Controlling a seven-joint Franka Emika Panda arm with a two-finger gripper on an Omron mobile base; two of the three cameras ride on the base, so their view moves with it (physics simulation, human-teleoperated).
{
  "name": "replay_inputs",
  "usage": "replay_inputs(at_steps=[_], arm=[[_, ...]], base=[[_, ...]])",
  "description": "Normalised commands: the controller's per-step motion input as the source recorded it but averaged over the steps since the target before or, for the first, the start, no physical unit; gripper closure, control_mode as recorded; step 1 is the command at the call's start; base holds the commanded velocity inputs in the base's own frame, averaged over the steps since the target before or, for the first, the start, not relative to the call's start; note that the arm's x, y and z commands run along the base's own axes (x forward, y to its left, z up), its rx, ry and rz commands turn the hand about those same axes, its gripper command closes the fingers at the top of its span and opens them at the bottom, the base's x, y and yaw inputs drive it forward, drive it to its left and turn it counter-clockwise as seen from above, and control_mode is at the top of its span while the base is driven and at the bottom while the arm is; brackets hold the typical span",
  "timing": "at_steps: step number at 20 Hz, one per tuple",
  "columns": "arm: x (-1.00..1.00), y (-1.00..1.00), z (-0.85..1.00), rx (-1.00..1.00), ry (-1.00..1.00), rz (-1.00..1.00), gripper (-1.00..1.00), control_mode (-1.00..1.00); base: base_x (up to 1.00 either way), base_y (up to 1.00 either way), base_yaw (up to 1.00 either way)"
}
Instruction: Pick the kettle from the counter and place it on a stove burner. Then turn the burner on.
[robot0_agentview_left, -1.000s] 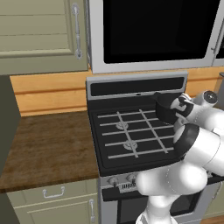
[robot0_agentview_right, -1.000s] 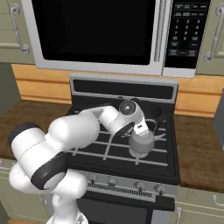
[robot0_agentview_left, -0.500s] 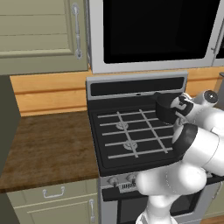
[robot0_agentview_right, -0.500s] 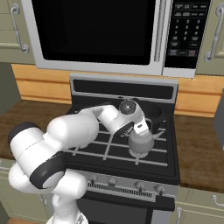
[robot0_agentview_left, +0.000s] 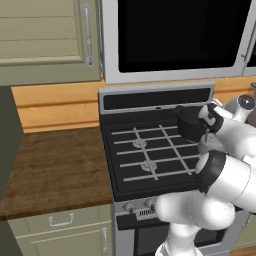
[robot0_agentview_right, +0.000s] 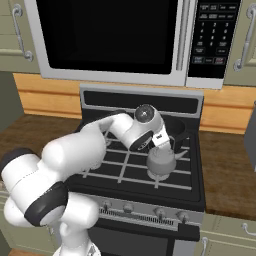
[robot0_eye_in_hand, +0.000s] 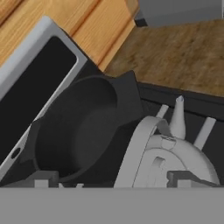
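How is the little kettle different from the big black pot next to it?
The kettle is shiny pale grey; the pot is matte black. The kettle is smaller and closed with a lid, spout and arched handle; the pot is wider and open on top. The kettle sits nearer the stove's front, the pot behind it. Both are round and over the stove.

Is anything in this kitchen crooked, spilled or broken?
Nothing stands out. The kettle sits upright over the stove's front right grate, just under the claw, with its lid on. The black pot stands level behind it. No spill or damage shows on the counter.
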Motion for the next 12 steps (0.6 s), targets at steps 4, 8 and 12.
replay_inputs(at_steps=[4,8,12], arm=[[-0.74,-0.2,0.12,0.0,-0.02,0.03,-1.0,-1.0],[-0.83,-0.34,0.0,0.0,-0.17,0.24,-1.0,-1.0],[-0.96,-0.5,0.0,-0.06,-0.19,0.36,-1.0,-1.0]], base=[[0.0,0.0,0.0],[0.0,0.0,0.0],[0.0,0.0,0.0]])
